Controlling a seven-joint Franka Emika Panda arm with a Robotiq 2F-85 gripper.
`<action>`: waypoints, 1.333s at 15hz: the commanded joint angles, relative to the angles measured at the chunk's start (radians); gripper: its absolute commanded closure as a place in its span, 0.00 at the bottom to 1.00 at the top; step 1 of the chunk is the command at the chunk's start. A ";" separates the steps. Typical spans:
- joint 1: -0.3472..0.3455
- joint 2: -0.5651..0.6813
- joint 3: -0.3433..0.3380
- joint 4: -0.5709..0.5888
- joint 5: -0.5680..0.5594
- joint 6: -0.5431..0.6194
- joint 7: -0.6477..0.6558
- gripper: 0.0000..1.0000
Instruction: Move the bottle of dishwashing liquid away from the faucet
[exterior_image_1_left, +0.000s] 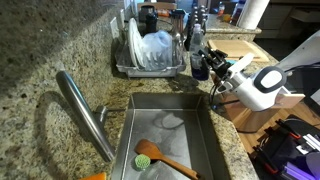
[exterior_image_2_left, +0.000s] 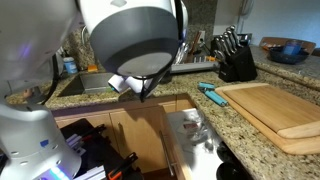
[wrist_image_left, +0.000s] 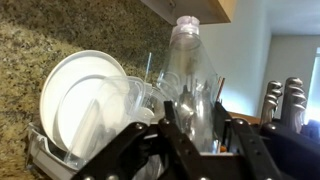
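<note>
The bottle of dishwashing liquid (wrist_image_left: 188, 60), clear with a pale cap, stands upright between my gripper's (wrist_image_left: 196, 112) two black fingers in the wrist view; the fingers touch its sides. In an exterior view the gripper (exterior_image_1_left: 207, 68) holds the dark bottle (exterior_image_1_left: 198, 64) at the counter just right of the dish rack, near the sink's far right corner. The faucet (exterior_image_1_left: 82, 112), a long brushed-steel spout, rises at the sink's left side, well away from the bottle. Whether the bottle rests on the counter is hidden.
A dish rack (exterior_image_1_left: 150, 55) with white plates (wrist_image_left: 75, 95) stands behind the sink (exterior_image_1_left: 170, 130). A green scrub brush and a wooden spoon lie in the sink. A knife block (exterior_image_2_left: 235, 60) and wooden cutting board (exterior_image_2_left: 270, 110) sit on the counter. My arm fills much of an exterior view.
</note>
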 joint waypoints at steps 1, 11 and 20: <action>0.163 -0.218 -0.149 0.002 -0.090 -0.212 0.250 0.84; 0.232 -0.229 -0.218 -0.018 -0.005 -0.271 0.287 0.84; 0.345 -0.253 -0.354 -0.044 0.009 -0.434 0.356 0.59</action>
